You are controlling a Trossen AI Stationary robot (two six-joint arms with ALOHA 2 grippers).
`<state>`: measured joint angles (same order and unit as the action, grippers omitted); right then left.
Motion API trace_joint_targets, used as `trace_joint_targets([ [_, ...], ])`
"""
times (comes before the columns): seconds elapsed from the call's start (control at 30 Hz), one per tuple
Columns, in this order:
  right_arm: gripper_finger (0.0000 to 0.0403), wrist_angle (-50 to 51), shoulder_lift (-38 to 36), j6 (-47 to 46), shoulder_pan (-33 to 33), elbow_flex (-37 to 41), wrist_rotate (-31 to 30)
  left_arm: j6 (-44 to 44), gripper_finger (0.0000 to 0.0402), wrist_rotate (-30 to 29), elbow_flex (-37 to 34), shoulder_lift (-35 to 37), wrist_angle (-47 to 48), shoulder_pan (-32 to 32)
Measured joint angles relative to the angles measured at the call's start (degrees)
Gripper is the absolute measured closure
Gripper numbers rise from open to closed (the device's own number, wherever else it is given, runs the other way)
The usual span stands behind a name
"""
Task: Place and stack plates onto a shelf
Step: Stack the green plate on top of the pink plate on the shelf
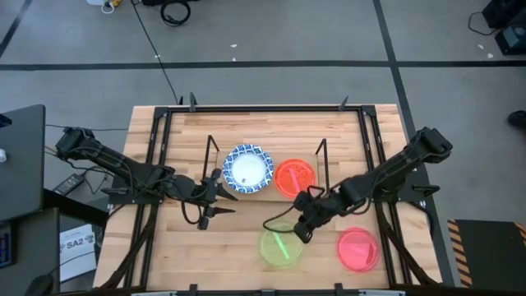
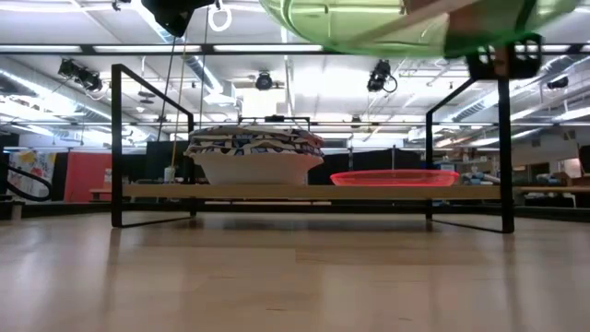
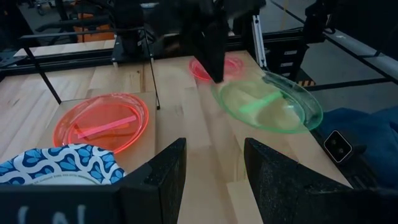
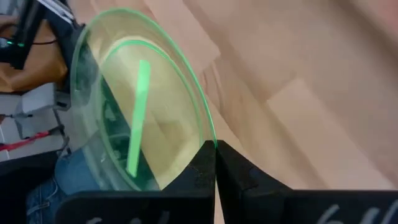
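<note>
A translucent green plate hangs above the table's near middle, with my right gripper shut on its rim. In the low view the green plate fills the top of the picture. On the shelf a stack of blue-patterned white plates rests at the left end, and an orange-red plate lies flat beside it. A pink plate lies on the table at the near right. My left gripper hovers open just left of the shelf, nothing between its fingers. My right gripper pinches the green plate's rim between its two shut fingers, on the side of the plate nearest the shelf. The fingers slant down from the table's far right. The plate is lifted clear of the table and somewhat tilted.
Black wire loops stand at the shelf's two short ends. A black metal frame runs around the tabletop. Bare wood lies at the table's near left and along its far edge.
</note>
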<state>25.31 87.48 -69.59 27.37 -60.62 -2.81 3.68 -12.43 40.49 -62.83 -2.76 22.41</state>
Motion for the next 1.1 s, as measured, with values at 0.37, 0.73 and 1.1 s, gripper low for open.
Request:
trace_joint_targets([
  [0.37, 0.0396, 13.41, -4.43, 17.95, -8.50, -10.57, 0.00, 0.02, 0.0233, 0.00, 0.00, 0.00, 0.00, 0.00],
  [0.73, 0.0396, 21.89, -4.28, 46.84, -19.83, -18.62, 6.78, 0.04, 0.0233, 0.00, 0.00, 0.00, 0.00, 0.00],
  [1.1, 0.0396, 31.41, -4.21, 66.28, -30.69, -19.01, 8.90, 0.04, 0.0233, 0.00, 0.00, 0.00, 0.00, 0.00],
])
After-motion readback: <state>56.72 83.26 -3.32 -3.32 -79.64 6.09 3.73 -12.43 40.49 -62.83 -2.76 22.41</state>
